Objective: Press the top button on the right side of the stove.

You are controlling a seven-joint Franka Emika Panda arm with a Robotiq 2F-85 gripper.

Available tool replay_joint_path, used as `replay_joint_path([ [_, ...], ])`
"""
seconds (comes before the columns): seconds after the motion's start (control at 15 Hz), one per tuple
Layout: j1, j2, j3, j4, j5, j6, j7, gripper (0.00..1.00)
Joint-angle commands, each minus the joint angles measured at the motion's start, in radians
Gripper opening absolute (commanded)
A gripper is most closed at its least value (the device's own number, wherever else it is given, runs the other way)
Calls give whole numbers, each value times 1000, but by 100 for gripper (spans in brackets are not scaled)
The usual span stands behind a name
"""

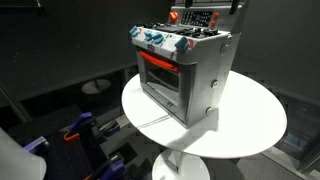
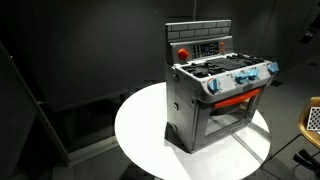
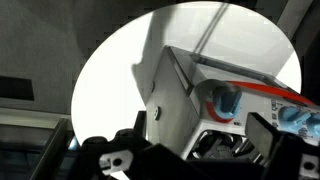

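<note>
The stove (image 1: 185,75) is a small silver-grey toy box with a red-trimmed oven window, blue front knobs and a grey back panel. It stands on a round white table (image 1: 250,125) and shows in both exterior views (image 2: 215,95). In the wrist view its grey side wall (image 3: 175,85) carries a small round button (image 3: 155,112), and a blue knob (image 3: 225,100) shows on the front. My gripper (image 3: 200,140) is open, its two dark fingers spread low in the wrist view, close above the stove's top corner. I cannot make the gripper out in the exterior views.
The table's edge (image 2: 140,130) drops to a dark floor all round. Blue and purple items (image 1: 80,130) sit on the dark platform beside the table. A yellowish object (image 2: 312,120) stands at the frame's edge. Dark walls surround the scene.
</note>
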Motion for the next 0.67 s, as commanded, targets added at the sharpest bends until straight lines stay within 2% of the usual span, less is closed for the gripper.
replay_joint_path([
  [0.0,-38,6,35,2,16,-4,-12,100],
  [0.4,-38,5,35,2,16,-4,-12,100],
  [0.6,-47,6,66,0,0,35,29,100],
])
